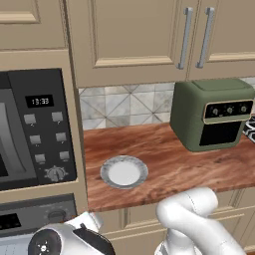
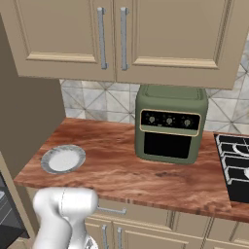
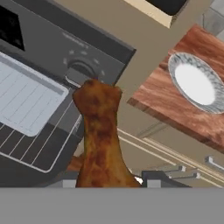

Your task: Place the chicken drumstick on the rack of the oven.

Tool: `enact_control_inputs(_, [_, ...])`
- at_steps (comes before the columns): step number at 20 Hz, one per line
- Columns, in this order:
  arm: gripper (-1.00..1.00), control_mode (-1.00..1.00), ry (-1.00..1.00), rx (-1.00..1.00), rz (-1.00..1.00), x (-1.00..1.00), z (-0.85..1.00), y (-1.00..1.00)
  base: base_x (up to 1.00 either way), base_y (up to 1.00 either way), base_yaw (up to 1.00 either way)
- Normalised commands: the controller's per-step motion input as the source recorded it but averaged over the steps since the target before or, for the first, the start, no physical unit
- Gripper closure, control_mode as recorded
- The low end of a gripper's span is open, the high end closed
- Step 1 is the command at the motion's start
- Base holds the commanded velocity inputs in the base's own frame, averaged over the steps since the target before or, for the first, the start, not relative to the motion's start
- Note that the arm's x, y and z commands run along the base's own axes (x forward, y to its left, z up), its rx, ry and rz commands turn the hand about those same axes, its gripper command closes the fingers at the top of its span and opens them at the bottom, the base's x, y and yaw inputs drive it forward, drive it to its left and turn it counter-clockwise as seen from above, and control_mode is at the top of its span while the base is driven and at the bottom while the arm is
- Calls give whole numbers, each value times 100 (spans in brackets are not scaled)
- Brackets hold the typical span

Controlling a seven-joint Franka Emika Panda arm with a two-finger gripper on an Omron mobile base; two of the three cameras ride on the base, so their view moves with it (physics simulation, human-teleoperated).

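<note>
In the hand view my gripper (image 3: 107,179) is shut on the chicken drumstick (image 3: 98,131), a golden-brown piece whose narrow end points up and away from the fingers. Beyond it lies the black oven (image 3: 52,48), with a round knob (image 3: 81,72) on its control strip. The pale grey wire rack (image 3: 28,98) spreads to the left of the drumstick, below the strip. The drumstick hangs over the rack's right edge and I cannot tell whether they touch. In the left base view the oven's control strip (image 1: 35,216) sits at the bottom left, with my wrist in front of it.
A round white plate (image 1: 123,172) (image 2: 63,159) (image 3: 197,85) rests near the left end of the wooden counter (image 1: 164,149). An olive-green countertop oven (image 1: 211,114) (image 2: 170,124) stands further right. A black microwave (image 1: 30,129) sits above the oven, and a stove top (image 2: 233,165) is at the far right.
</note>
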Motion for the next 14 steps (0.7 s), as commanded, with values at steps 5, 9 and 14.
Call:
enact_control_inputs(5, [100, -100, 0, 1, -21, -2, -87, 100, 0, 0, 0])
enact_control_inputs(9, [100, -100, 0, 9, -10, 3, -100, 79, 0, 0, 0])
enact_control_inputs(14, [100, -100, -4, 16, -5, 27, -100, 45, 0, 0, 0])
